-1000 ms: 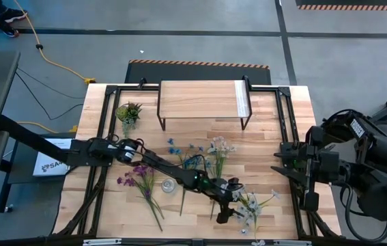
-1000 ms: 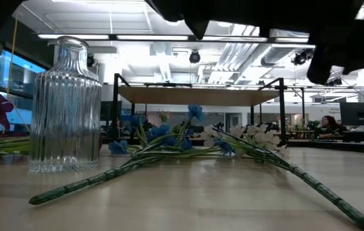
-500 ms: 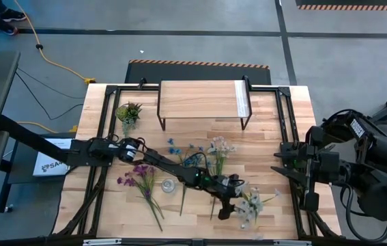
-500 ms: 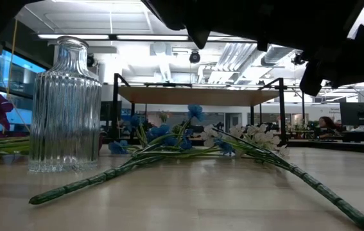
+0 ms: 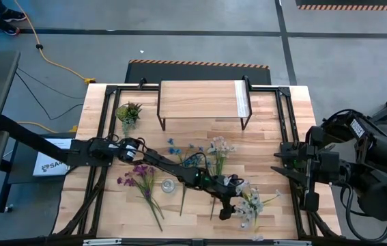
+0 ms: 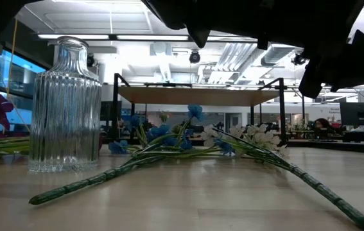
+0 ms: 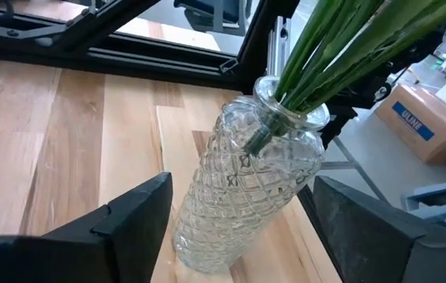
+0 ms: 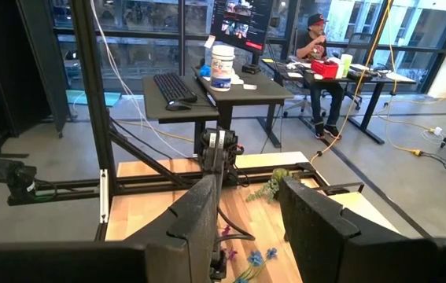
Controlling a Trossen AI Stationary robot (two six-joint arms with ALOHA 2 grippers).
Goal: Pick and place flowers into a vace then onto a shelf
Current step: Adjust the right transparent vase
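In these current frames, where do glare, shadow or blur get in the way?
Low view: ceiling lights glare bright behind the ribbed vase, and dark arm silhouettes crowd the top. Left wrist view: the left gripper fingers blur in the foreground while the patterned vase stays sharp. High view: evenly lit, soft shadows.

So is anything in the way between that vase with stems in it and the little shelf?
Only loose flowers: a pale spray and a blue spray lie flat on the table between the vase and the shelf. Lifted over, it would likely clear them.
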